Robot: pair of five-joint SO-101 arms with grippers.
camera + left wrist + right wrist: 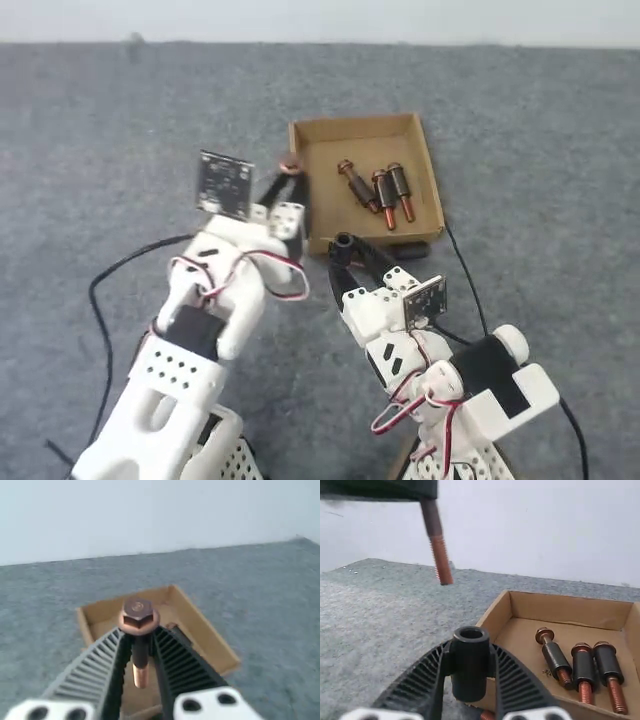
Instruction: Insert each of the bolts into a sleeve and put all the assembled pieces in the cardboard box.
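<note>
The left gripper (139,636) holds a bolt (138,614), head up, over the edge of the cardboard box (360,125). The right gripper (470,652) holds an upright sleeve (470,667) just beside the box; three assembled pieces (378,190) lie inside

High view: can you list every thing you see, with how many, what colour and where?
cardboard box: 1, brown, on the table beyond the arms
assembled pieces: 3, copper bolts in black sleeves, lying in the box
bolt: 1, copper, held over the box's edge
sleeves: 2, black, one held upright near the box's near wall, one lying on the table along that wall
copper piece: 1, by the box's near wall, partly hidden
table: 1, grey
cables: black, beside the arms
arms: 2, white, side by side
left tool: 1, dark, shut on the bolt
right tool: 1, dark, shut on the sleeve
</note>
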